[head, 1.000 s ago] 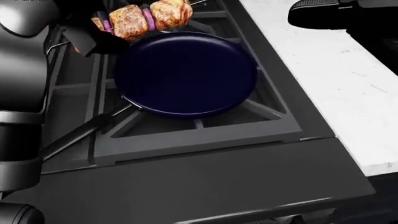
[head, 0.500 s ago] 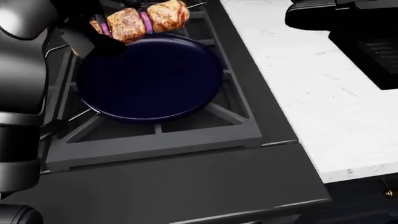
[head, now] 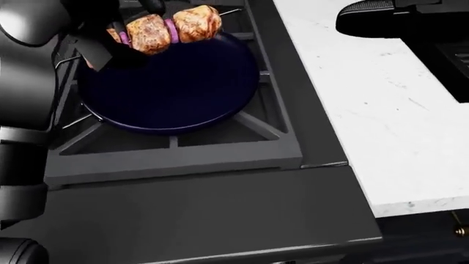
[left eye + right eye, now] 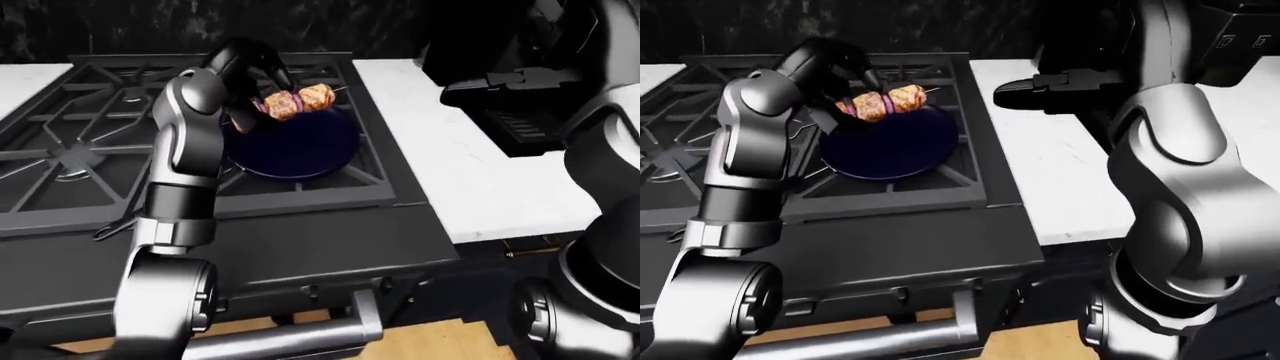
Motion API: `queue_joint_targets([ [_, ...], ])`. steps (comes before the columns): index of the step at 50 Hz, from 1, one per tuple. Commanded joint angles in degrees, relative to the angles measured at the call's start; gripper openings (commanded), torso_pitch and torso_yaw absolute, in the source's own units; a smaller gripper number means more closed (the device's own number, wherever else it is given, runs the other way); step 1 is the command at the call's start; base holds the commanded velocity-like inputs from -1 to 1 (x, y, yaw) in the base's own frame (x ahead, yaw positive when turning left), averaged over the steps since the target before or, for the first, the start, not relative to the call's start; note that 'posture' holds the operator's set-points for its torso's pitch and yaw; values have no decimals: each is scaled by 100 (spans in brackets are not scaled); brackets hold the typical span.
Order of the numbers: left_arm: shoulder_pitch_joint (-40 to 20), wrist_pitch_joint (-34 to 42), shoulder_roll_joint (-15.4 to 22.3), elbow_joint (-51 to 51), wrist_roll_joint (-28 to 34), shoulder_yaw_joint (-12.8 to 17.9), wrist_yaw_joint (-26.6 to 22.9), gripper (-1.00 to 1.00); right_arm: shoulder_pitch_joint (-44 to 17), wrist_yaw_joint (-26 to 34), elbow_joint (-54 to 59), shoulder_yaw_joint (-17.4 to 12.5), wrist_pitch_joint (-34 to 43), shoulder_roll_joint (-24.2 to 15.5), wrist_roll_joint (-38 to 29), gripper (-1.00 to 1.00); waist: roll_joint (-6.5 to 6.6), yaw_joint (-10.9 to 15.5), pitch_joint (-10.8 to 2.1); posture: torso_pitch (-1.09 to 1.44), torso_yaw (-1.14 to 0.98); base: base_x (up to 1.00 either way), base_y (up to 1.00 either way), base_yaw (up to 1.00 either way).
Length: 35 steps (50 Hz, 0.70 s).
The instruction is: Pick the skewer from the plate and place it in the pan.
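A pan (image 3: 169,82) sits on the stove (image 3: 205,209) grate at the stove's right edge, beside the countertop (image 3: 367,99) to its right. The left hand (image 3: 110,44) holds a skewer (image 3: 172,26) over the pan's top-left rim. The right hand (image 3: 381,19) hovers above the countertop's top edge.

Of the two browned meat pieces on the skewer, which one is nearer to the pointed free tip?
The right-hand browned meat chunk in the head view; only a purple onion slice separates it from the other chunk, nearer the left hand.
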Motion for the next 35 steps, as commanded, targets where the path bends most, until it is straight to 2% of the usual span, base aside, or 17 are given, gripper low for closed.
queue_joint_targets([
  [1, -292, -180, 58, -238, -12, 46, 94, -100, -124, -18, -72, -75, -214, -70, -50, 100, 19, -10, -188, 0, 0, 0, 0, 0],
  [13, -620, -417, 101, 231, 32, -23, -70, -100, -123, -4, -58, -49, -227, -64, -78, 100, -13, 48, -203, 0, 0, 0, 0, 0],
  [14, -706, -463, 101, 369, 34, -22, -69, -100, -137, -3, -70, -53, -205, -65, -73, 100, -14, 51, -202, 0, 0, 0, 0, 0],
  [15, -1279, -777, 65, 1362, 18, -106, 55, -100, -145, -1, -64, -79, -222, -62, -68, 100, -16, 55, -202, 0, 0, 0, 0, 0],
  [18, -1600, -1044, 52, 2051, -18, -63, 260, -100, -145, 0, -65, -110, -217, -85, -50, 100, -50, 90, -217, 0, 0, 0, 0, 0],
  [26, -1778, -1199, 42, 2435, -43, -68, 374, -100, -157, -28, -59, -103, -215, -94, -28, 100, -46, 59, -205, 0, 0, 0, 0, 0],
  [35, -1685, -1403, 40, 2711, 27, -114, 449, -100, -164, -58, -47, -146, -226, -138, 34, 100, -50, 57, -201, 0, 0, 0, 0, 0],
])
